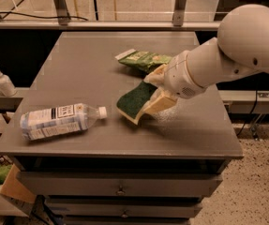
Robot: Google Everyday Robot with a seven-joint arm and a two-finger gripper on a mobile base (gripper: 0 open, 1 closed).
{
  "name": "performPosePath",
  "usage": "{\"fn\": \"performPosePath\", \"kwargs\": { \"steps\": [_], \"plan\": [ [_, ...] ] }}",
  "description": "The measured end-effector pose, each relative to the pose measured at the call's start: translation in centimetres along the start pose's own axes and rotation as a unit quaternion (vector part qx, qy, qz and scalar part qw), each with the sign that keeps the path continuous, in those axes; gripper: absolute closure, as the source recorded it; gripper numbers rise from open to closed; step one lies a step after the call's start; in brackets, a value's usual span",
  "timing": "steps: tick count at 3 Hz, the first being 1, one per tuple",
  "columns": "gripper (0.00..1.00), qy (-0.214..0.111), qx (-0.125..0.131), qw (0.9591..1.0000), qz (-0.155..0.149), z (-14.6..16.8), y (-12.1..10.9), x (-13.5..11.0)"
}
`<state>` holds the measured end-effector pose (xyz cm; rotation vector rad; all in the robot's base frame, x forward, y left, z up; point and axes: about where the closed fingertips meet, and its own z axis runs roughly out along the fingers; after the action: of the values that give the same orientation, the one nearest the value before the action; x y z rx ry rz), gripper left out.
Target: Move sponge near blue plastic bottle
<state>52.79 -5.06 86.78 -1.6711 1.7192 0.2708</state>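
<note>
The sponge (135, 101), dark green on top with pale yellow foam beneath, is held tilted just above the grey table (82, 74), right of centre. My gripper (155, 93) is shut on the sponge's right end, its tan fingers (161, 103) above and below it. The blue plastic bottle (59, 121) lies on its side near the front left edge, white cap pointing right toward the sponge. A short gap separates the cap from the sponge's near edge.
A crinkly green snack bag (143, 60) lies behind the gripper. A white pump dispenser (3, 81) stands on a ledge left of the table. Drawers (120, 189) sit below the tabletop. A cardboard box (3, 186) is at the lower left.
</note>
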Motion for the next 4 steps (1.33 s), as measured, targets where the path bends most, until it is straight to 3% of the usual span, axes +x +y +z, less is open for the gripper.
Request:
{"fn": "performPosePath", "kwargs": {
  "steps": [1, 2, 4],
  "plan": [
    [1.00, 0.003, -0.003, 1.0000, -0.006, 0.26, 0.44, 0.32],
    [0.82, 0.011, -0.014, 0.9998, -0.009, 0.64, 1.02, 0.57],
    [0.36, 0.022, -0.026, 0.9993, -0.013, 0.77, 1.42, 0.22]
  ]
}}
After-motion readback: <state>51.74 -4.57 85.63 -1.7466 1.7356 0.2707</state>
